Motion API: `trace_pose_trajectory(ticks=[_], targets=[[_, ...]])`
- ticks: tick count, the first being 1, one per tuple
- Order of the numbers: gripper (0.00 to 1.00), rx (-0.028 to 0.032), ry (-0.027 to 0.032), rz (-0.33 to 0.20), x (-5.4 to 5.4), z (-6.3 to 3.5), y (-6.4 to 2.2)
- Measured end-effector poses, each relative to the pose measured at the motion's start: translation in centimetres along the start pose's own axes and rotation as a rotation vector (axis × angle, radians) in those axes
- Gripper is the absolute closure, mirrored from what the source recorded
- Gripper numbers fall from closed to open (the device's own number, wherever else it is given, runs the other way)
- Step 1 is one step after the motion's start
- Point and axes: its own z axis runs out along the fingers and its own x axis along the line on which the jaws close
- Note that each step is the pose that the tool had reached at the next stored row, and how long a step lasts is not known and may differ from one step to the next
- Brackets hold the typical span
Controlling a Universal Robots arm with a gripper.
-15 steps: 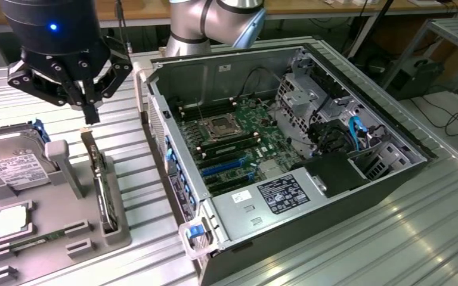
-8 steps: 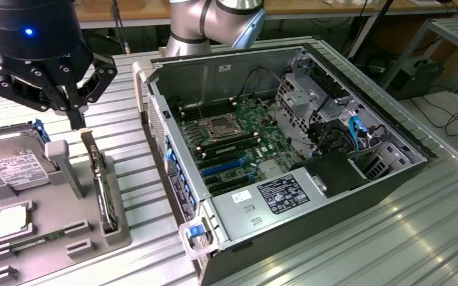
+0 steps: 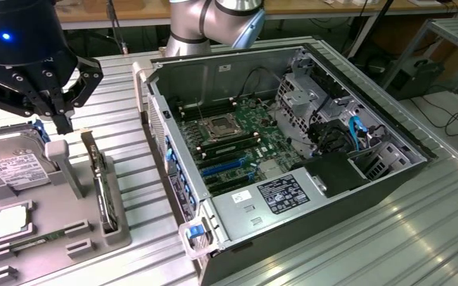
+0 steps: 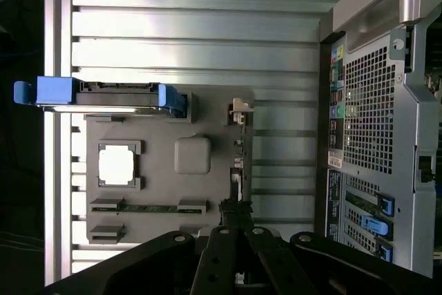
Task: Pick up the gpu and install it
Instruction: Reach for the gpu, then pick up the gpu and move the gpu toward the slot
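The tool (image 3: 58, 122) hangs with its black fingers pressed together and nothing between them, just above the far end of a grey tray (image 3: 54, 238) on the exterior view's left. In the wrist view the closed tool (image 4: 236, 212) lines up with the thin top edge of the gpu (image 4: 238, 164) below it. Whether it touches the card I cannot tell; from the exterior view it looks to be apart.

The gpu (image 3: 102, 185) stands on its long edge in a slot along the side of the tray nearest the computer case (image 3: 237, 65), so by my reading neither the pick-up nor the installation is done. The blue expansion slots (image 3: 225, 170) on the motherboard (image 3: 237, 137) look unoccupied.

The gpu is a thin, flat, dark board with a pale metal bracket at one end. The tray is matte grey, plastic-looking, with blocky moulded holders. It also carries a boxy silver hard drive (image 3: 10, 164) with a white label and blue side rails, a square processor chip (image 3: 10, 221) with a bright shiny lid, and a narrow green memory stick (image 3: 26, 244). The case lies open on its side: bare sheet metal walls, a perforated rear panel (image 4: 376, 101), a green board crowded with components. The worktop (image 3: 388, 238) is ribbed, reflective aluminium
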Motion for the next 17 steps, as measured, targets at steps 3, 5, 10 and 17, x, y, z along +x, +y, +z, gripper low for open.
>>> trace_pose_trajectory(ticks=[3, 5, 10, 17], targets=[[0.89, 0.0000, -0.0001, 0.000, 0.00, 0.00, 0.00], [0.89, 0.0001, 0.0000, 0.000, 0.00, 0.00, 0.00], [0.89, 0.0000, 0.0000, 0.000, 0.00, 0.00, 0.00], [0.83, 0.0001, 0.0000, 0.000, 0.00, 0.00, 0.00]])
